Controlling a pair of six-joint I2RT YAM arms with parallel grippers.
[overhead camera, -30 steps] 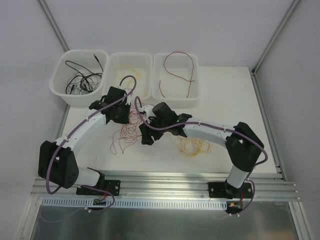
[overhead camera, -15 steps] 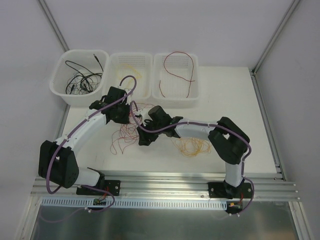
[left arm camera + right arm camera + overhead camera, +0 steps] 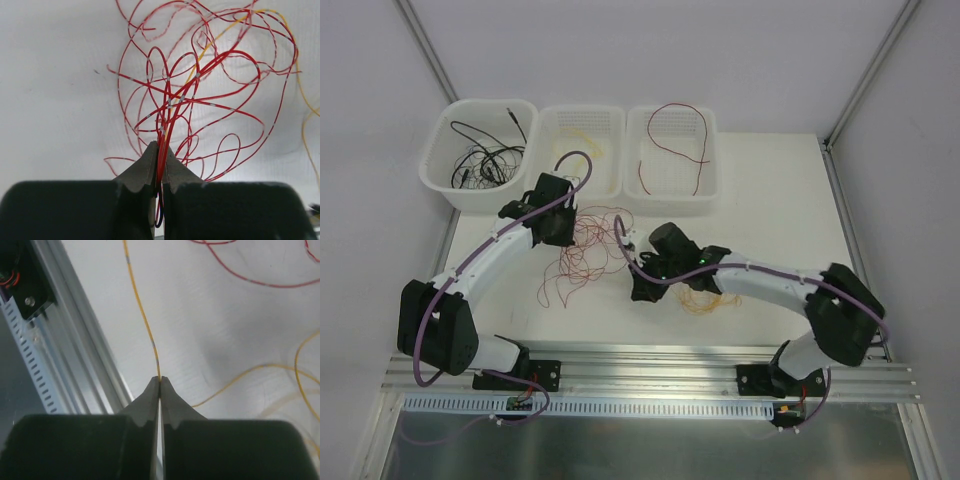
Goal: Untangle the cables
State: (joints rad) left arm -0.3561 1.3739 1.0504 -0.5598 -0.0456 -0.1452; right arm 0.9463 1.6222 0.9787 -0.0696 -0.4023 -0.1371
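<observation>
On the tabletop (image 3: 770, 190), we note the red cables (image 3: 200, 90) lying as a loose curly tangle between the two arms. Left fingers (image 3: 145, 167) are clenched on a few red strands of that tangle. Right fingers (image 3: 146, 402) are clenched on one yellow cable (image 3: 142, 315), which runs beside the rail (image 3: 75, 340). More yellow loops (image 3: 705, 292) lie just by the right arm
</observation>
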